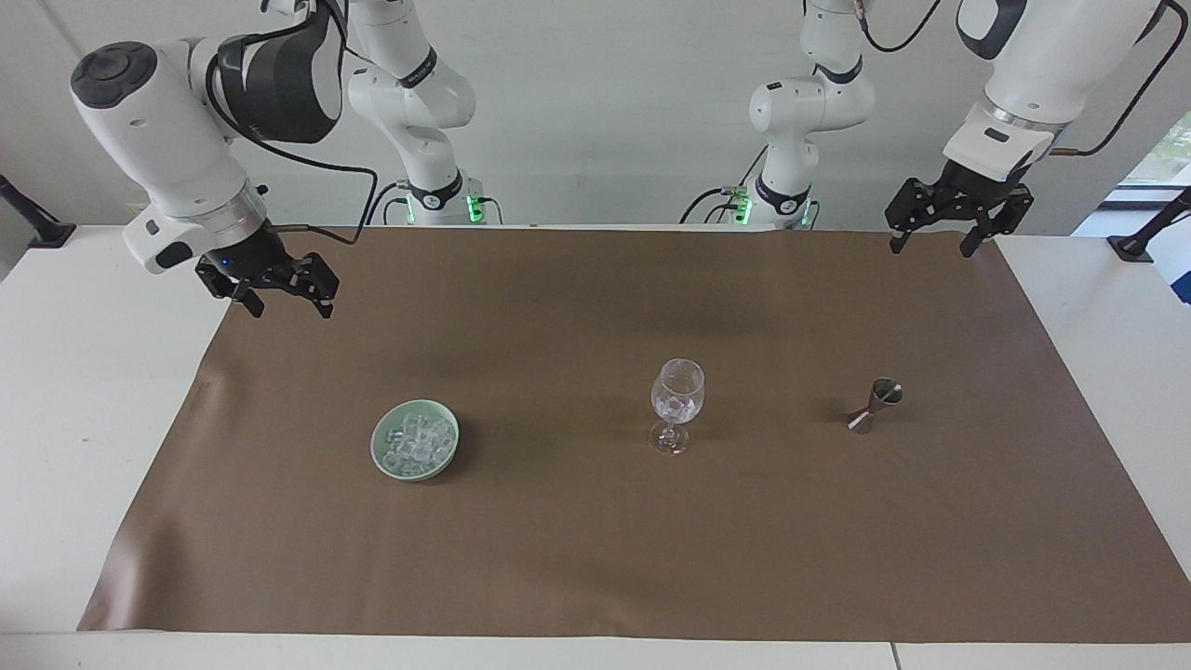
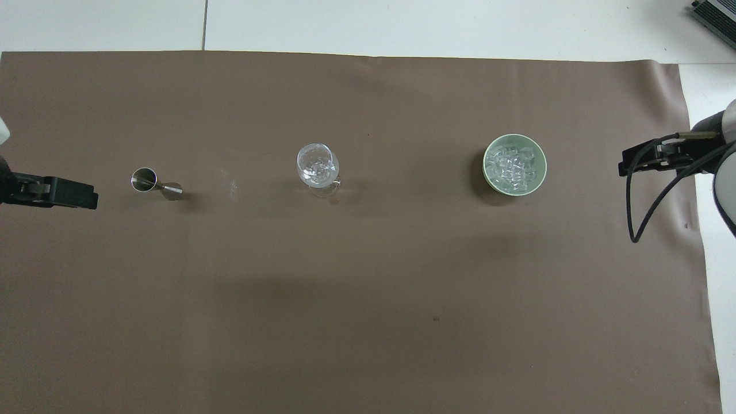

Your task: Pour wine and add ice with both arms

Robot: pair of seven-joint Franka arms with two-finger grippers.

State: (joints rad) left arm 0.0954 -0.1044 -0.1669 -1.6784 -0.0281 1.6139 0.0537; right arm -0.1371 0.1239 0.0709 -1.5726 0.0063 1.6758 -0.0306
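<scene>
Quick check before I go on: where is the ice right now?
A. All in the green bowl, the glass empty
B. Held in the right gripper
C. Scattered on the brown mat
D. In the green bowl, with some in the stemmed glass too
D: ice cubes fill the green bowl, a few clear pieces sit in the stemmed glass, and both grippers hang open with nothing in them, right and left.

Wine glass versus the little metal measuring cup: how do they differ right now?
The wine glass is clear and stands upright with ice cubes in its bowl; the measuring cup is metal and leans over. The wine glass is taller and stands mid-mat; the measuring cup sits toward the left arm's end. Neither is held by a gripper.
</scene>
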